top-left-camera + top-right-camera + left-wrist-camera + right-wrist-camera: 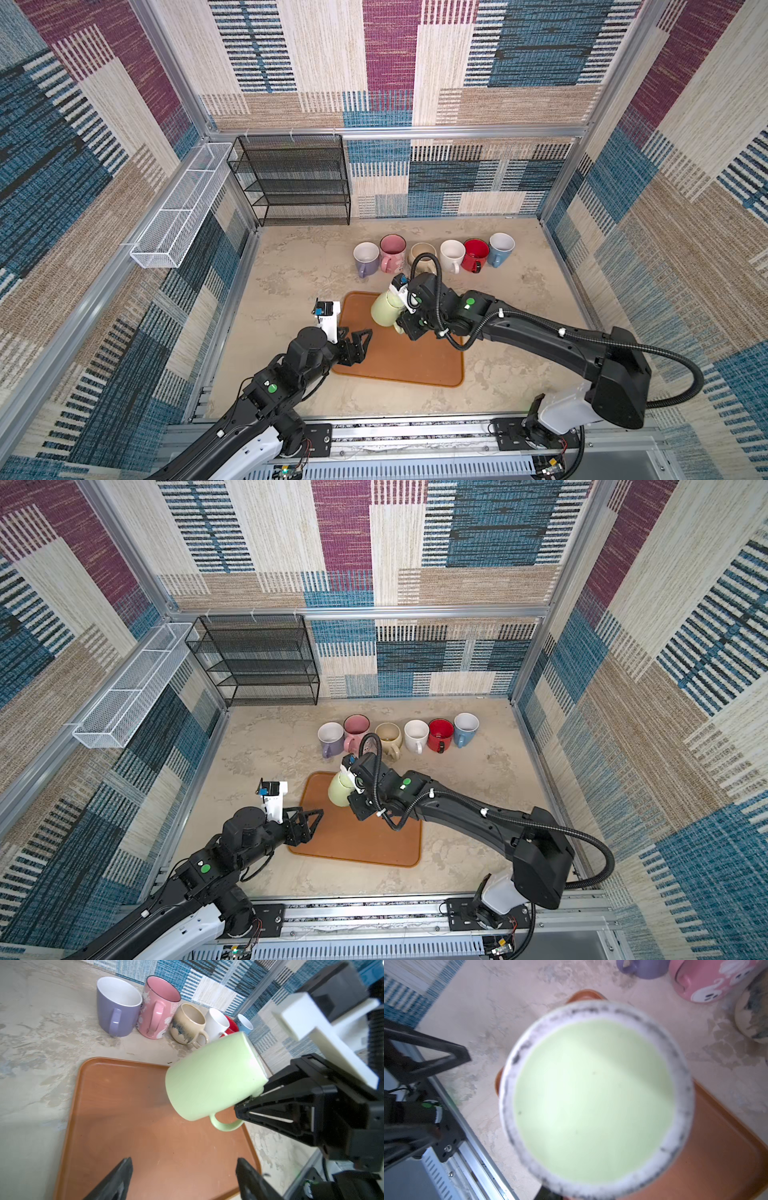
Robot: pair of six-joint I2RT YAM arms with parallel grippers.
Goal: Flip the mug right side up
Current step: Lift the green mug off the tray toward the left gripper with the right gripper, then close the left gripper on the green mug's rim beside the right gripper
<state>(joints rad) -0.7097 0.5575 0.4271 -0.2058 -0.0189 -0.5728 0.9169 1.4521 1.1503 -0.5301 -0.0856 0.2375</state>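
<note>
The light green mug hangs tilted above the far part of the brown tray. My right gripper is shut on its handle. In the left wrist view the mug lies almost sideways in the air, base up toward the right arm. The right wrist view is filled by the mug's base with its scuffed white ring. My left gripper stands open over the tray's left part, holding nothing, short of the mug.
Several upright mugs line the back of the table: purple, pink, beige, white, red, blue. A black wire shelf stands at the back left. A white mesh basket hangs on the left wall.
</note>
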